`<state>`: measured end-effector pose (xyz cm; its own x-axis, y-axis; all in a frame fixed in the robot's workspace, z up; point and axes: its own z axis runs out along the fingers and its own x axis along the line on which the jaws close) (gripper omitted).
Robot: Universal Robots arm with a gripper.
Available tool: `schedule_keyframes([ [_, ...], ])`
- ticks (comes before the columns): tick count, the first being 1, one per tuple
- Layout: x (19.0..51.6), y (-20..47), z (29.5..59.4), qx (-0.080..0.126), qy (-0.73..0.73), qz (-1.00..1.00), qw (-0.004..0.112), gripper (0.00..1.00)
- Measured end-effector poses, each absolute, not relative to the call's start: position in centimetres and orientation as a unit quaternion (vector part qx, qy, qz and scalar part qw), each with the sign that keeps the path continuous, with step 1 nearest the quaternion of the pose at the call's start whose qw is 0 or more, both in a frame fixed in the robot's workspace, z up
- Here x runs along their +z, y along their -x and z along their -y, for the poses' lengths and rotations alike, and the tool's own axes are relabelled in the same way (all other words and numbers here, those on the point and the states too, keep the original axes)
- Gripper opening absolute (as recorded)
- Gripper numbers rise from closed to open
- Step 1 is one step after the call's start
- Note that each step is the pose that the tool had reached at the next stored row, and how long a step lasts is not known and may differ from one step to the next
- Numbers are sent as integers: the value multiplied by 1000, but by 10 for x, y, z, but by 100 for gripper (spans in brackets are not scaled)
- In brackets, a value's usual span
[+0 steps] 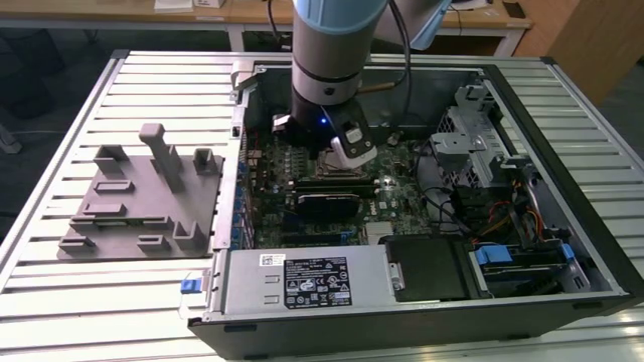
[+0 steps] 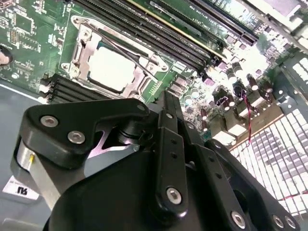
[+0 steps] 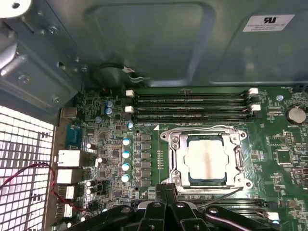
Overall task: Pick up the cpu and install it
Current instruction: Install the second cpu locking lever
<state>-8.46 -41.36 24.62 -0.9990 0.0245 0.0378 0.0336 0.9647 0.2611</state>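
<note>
The cpu (image 3: 206, 159) (image 2: 111, 67) is a flat square chip with a silvery-white top. It lies flat in the metal-framed socket (image 3: 173, 159) (image 2: 84, 53) on the green motherboard (image 1: 403, 192). In the second wrist view a thin wire lever (image 2: 137, 60) crosses one corner of the socket. My gripper (image 3: 163, 188) (image 2: 167, 98) (image 1: 340, 160) hangs just above the board beside the socket, its two black fingers pressed together with nothing between them. It is not touching the cpu. In the exterior view the arm hides most of the socket.
The open computer case (image 1: 523, 83) encloses the board, with a power supply (image 1: 307, 283), a drive cage (image 1: 473, 128) and cables around it. Memory slots (image 3: 192, 103) run beside the socket. A grey plastic tray with upright posts (image 1: 141, 204) sits on the slatted table at the exterior view's left.
</note>
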Motion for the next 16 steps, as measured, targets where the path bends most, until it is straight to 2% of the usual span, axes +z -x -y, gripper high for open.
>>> schedule_keyframes([
  [10,248,66,414,-127,17,991,21,11],
  [16,248,53,414,-109,19,994,24,11],
])
